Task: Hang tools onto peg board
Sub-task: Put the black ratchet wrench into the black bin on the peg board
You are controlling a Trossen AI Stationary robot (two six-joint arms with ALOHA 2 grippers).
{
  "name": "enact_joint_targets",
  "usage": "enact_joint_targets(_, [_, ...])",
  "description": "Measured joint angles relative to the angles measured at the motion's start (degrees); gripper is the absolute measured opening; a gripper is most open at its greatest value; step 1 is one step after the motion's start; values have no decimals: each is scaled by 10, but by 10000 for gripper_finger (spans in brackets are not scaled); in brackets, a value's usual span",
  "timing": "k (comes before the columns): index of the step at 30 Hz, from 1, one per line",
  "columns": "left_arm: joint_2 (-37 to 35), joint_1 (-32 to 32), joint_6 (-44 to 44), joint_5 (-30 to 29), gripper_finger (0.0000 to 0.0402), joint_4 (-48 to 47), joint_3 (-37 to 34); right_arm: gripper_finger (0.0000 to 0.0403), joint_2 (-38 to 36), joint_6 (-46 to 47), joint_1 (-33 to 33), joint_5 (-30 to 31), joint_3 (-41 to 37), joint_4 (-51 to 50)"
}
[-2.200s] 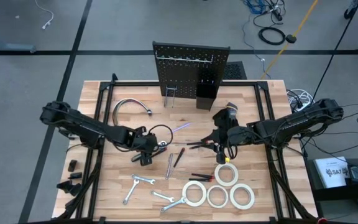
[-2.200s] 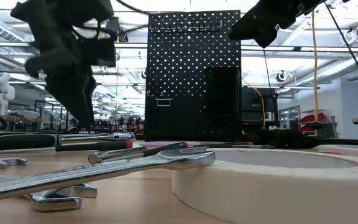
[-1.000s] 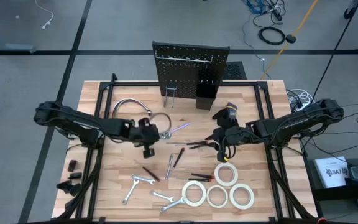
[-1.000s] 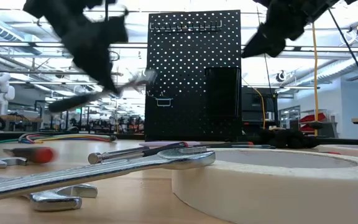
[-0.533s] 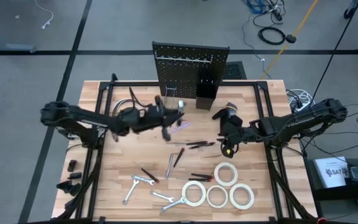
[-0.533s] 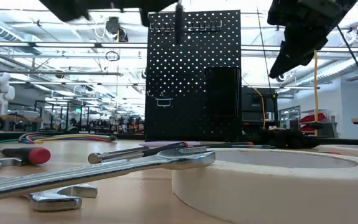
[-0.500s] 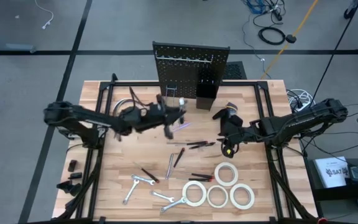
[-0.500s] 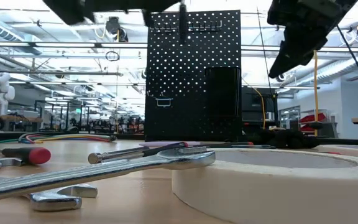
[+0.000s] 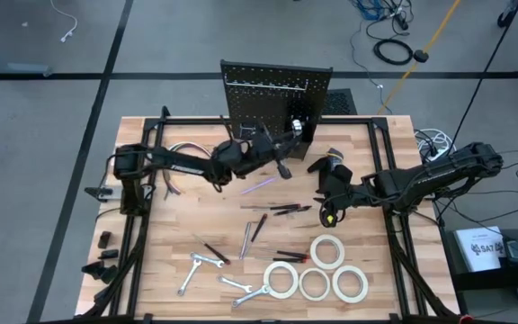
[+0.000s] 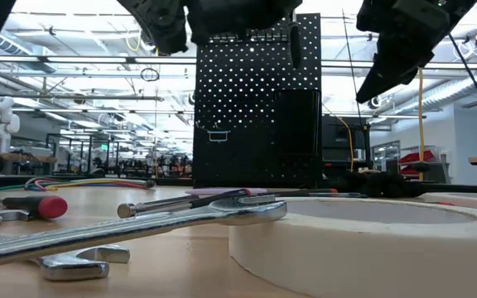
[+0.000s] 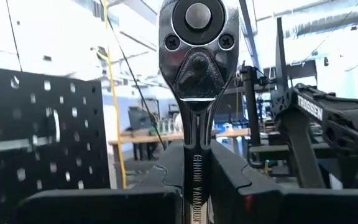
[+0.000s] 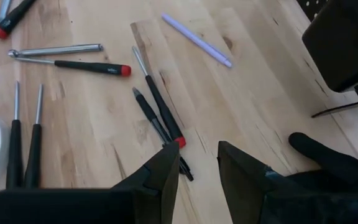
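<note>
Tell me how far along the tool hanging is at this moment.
Early stage. No tool can be seen hanging on the upright black perforated peg board yet. In hand: the left pincer grips the chrome ratchet, raised close to the board. The right pincer hovers empty and open over the thin black-handled screwdrivers. Left on the table: those screwdrivers, the silver wrenches and four white tape rolls.

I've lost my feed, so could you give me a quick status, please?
Left gripper shut on ratchet, raised at peg board. Right gripper open, empty, above screwdrivers. Nothing blocking.
</note>
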Motion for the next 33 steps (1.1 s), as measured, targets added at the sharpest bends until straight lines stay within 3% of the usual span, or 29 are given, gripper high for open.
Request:
enact_joint_targets(18, [81, 67, 27, 21, 31, -20, 69, 105, 0, 3, 0, 0, 0, -16])
enact_joint_targets(24, [83, 71, 28, 22, 32, -101, 70, 105, 0, 3, 0, 0, 0, -16])
enact_joint_targets(33, [84, 70, 28, -30, 119, -179, 70, 105, 0, 5, 0, 0, 0, -16])
